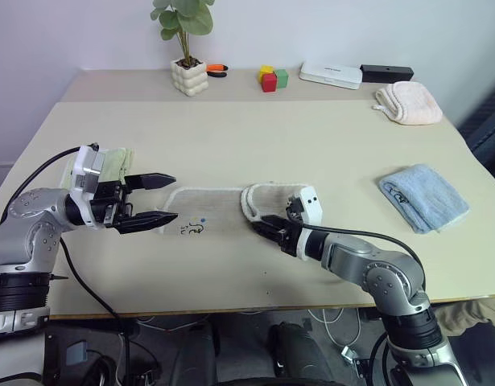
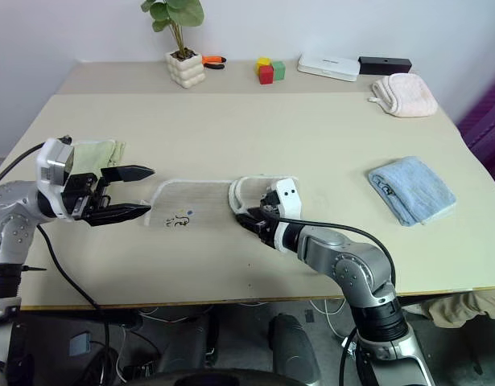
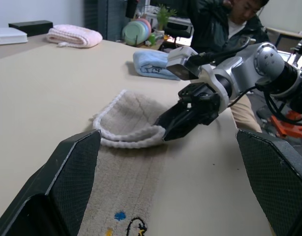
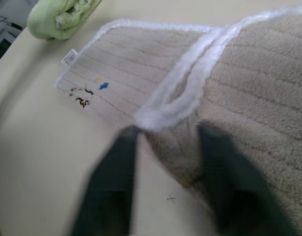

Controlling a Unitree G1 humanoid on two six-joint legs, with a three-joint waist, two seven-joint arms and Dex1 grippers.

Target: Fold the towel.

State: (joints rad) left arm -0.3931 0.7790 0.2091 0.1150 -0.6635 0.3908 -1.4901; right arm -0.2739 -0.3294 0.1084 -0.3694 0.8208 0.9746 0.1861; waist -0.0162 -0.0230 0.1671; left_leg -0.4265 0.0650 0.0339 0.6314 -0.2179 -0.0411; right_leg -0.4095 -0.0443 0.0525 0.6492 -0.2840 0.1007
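Both claws show in the left eye view: the left gripper [image 1: 157,198] hangs above the table [image 1: 231,137] with its 2 black fingers spread wide and nothing between them, pointing across toward the towel [image 1: 231,211], while the right gripper [image 1: 266,226] sits low at the near edge of that cloth. From this view, whether its fingers are apart or closed is hard to tell. The beige towel lies near the front of the table between the 2 arms, its right part doubled back over itself so the pale corded edge forms a loop, with a small dark mark on the flat left part. Behind the left arm lies a light-green towel [image 1: 118,165]; a light-blue towel [image 1: 424,195] lies to the right, a pink cloth [image 1: 408,102] at the far right corner, and a potted plant [image 1: 187,48] and 3 coloured blocks [image 1: 272,78] along the back. In the left wrist view, the left gripper's fingers [image 3: 67,191] stand well apart at either side, and the right gripper [image 3: 182,123] meets the folded corded edge of the towel [image 3: 131,118]; a seated person [image 3: 224,24] is in the background. In the right wrist view, the right gripper's 2 fingers [image 4: 111,187] are parted, blurred, with the white corded loop of the towel [image 4: 239,88] just beyond them, not clamped.
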